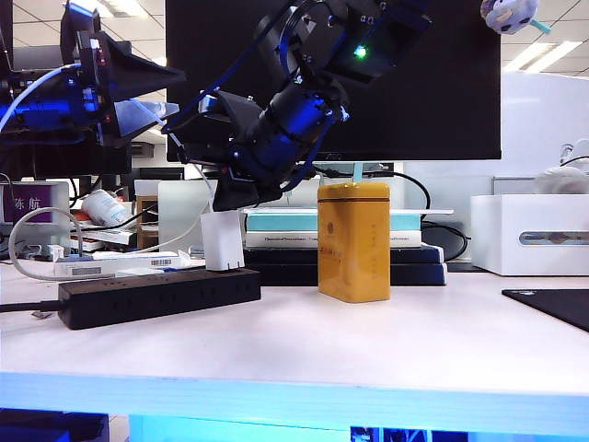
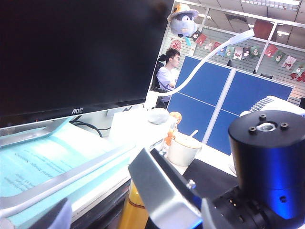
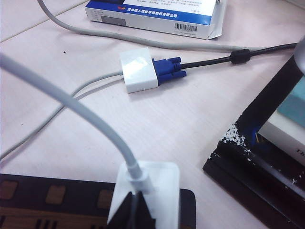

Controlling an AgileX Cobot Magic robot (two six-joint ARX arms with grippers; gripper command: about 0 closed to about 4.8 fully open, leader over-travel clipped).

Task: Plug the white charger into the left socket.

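Observation:
The white charger point(image 1: 222, 241) stands upright at the right end of the black power strip point(image 1: 156, 296), its base at the strip's top face; its prongs are hidden. My right gripper point(image 1: 224, 204) reaches across from the right and is shut on the charger's top. In the right wrist view the dark fingertips point(image 3: 134, 212) are closed together against the charger point(image 3: 157, 191) beside its thin white cable point(image 3: 71, 102), over the strip's end point(image 3: 57, 195). The left socket point(image 1: 90, 288) lies at the strip's far end, uncovered. My left gripper point(image 1: 173, 95) hangs open and empty high at the upper left, apart from everything, and its empty jaws point(image 2: 102, 183) show in the left wrist view.
A yellow tin point(image 1: 354, 241) stands right of the strip, before a stack of books point(image 1: 285, 244) and a monitor. A white box point(image 1: 529, 235) and a black mat point(image 1: 552, 304) lie at the right. A white adapter with a blue plug point(image 3: 139, 69) and cables lie behind the strip.

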